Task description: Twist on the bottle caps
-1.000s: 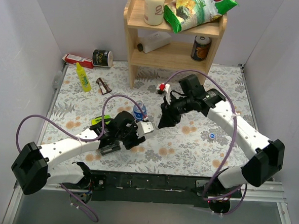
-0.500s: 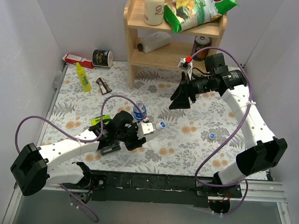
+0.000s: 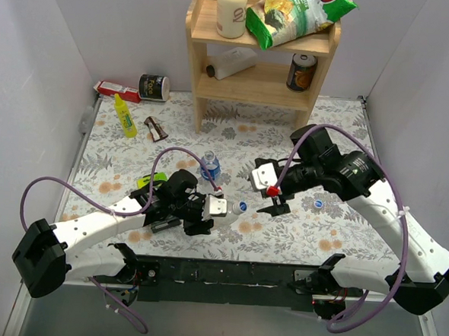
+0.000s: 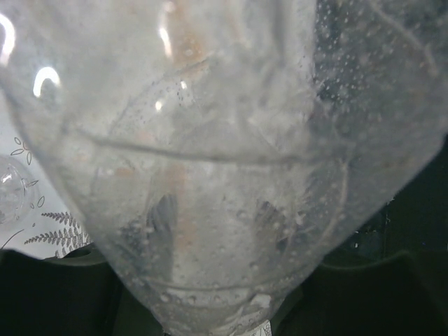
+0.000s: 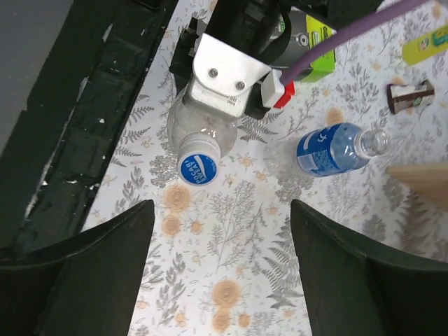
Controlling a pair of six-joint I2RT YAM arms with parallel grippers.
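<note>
The plain bottle [image 3: 228,212] sits near the mat's middle, a little toward 7 o'clock. Its long axis runs from 9 to 3 o'clock, with the neck toward 3. A blue cap [image 3: 239,208] sits on that neck; how far it is screwed down cannot be told. The left gripper [image 3: 209,210] is clamped around the bottle's body, which fills the left wrist view.

The right gripper [image 5: 220,206] hangs just beside the capped end, on the 3 o'clock side. Its fingers [image 5: 84,266] are spread wide and grip nothing.

The labelled bottle [image 3: 210,167] is just beyond the left gripper, toward 12 o'clock. Its uncapped neck points up; it stands on the mat. A loose cap [image 3: 318,203] rests on the mat at about 4 o'clock, near the right arm.

The mat [image 3: 297,233] is pale, printed with grey ferns and orange flowers, and white walls [image 3: 119,24] close it in. A wooden shelf [image 3: 254,86] stands at 12 o'clock, holding a white bottle [image 3: 231,10], a snack bag [image 3: 299,13] and a can [image 3: 301,71]. A yellow bottle [image 3: 125,116] lies at 10 o'clock.
</note>
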